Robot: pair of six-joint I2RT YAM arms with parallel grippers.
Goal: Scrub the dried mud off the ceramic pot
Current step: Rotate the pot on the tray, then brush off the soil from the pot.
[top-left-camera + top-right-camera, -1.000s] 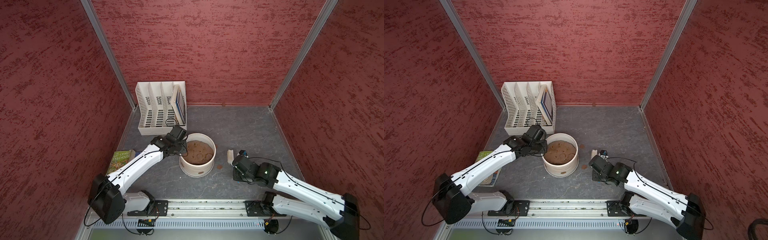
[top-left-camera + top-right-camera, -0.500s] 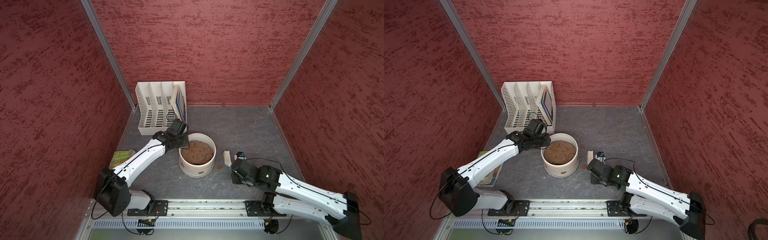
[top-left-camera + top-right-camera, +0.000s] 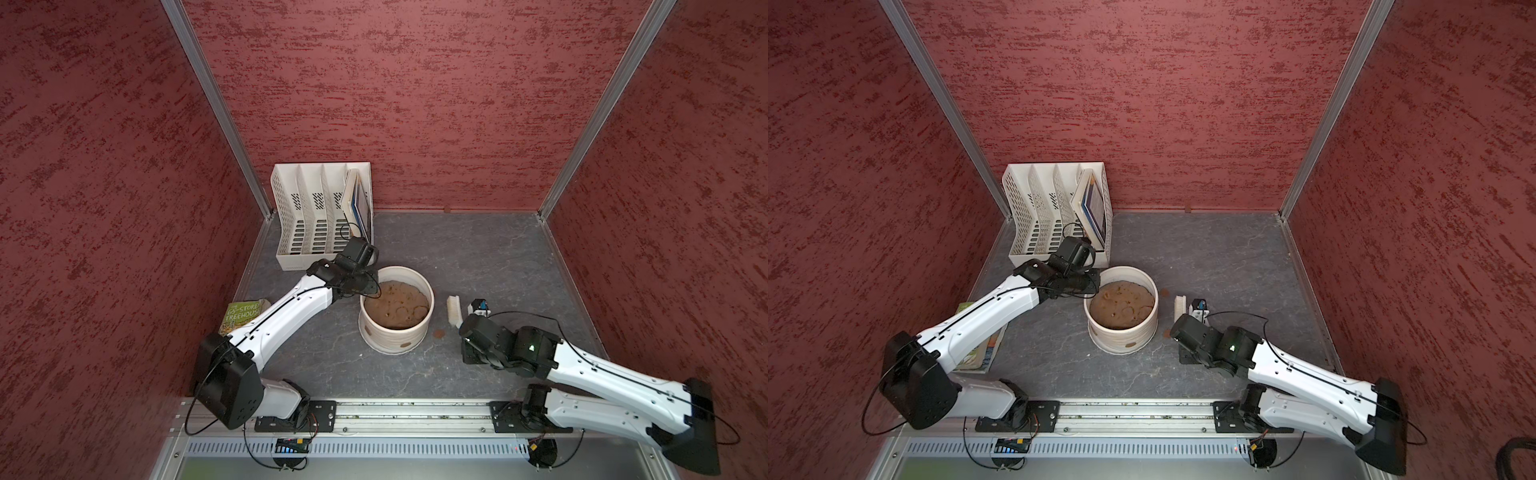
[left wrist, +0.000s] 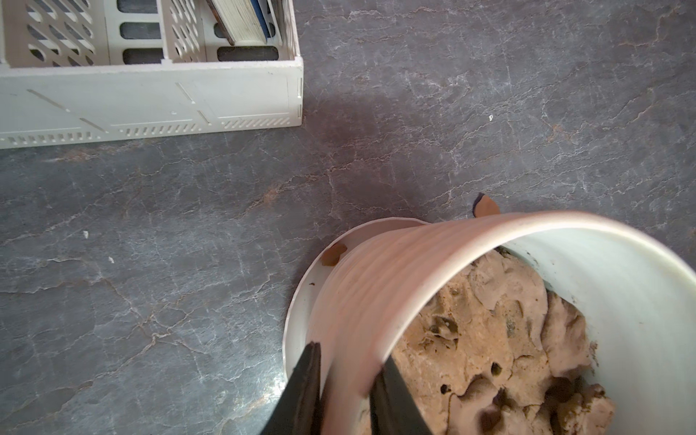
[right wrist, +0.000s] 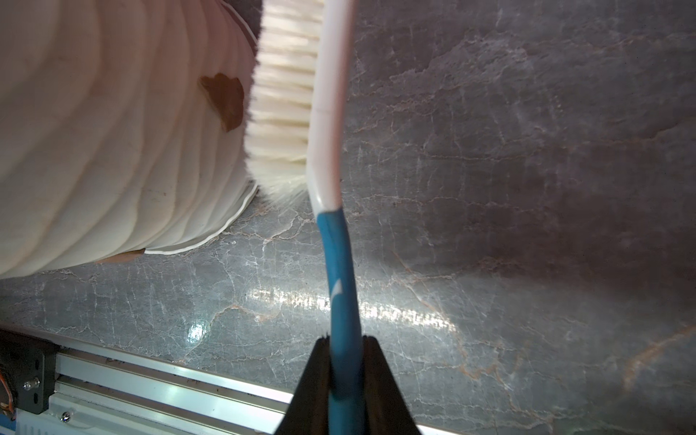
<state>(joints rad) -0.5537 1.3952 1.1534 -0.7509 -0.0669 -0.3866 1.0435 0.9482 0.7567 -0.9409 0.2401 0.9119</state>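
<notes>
The ceramic pot [image 3: 395,334] [image 3: 1121,337] stands mid-floor on a white saucer, filled with a lumpy brown mound. Dried mud shows as a patch [image 5: 224,99] on its ribbed side [image 5: 113,132], another on the front wall [image 3: 402,344], and flakes on the floor [image 3: 438,333] [image 4: 486,205]. My left gripper [image 4: 352,352] [image 3: 368,286] is shut on the pot's back-left rim [image 4: 376,271], one finger outside and one inside. My right gripper [image 5: 347,339] is shut on the blue handle of a white brush [image 5: 286,94] [image 3: 454,309]. The bristles stand just clear of the pot's right side, beside the patch.
A white slotted file rack [image 3: 316,216] holding books stands at the back left, close behind my left wrist. A green book [image 3: 241,313] lies at the left under the left arm. Red walls close three sides; a metal rail [image 3: 395,409] runs along the front.
My left gripper moved back along the pot's rim and closed on it. My right arm shifted slightly left, bringing the brush closer to the pot's side.
</notes>
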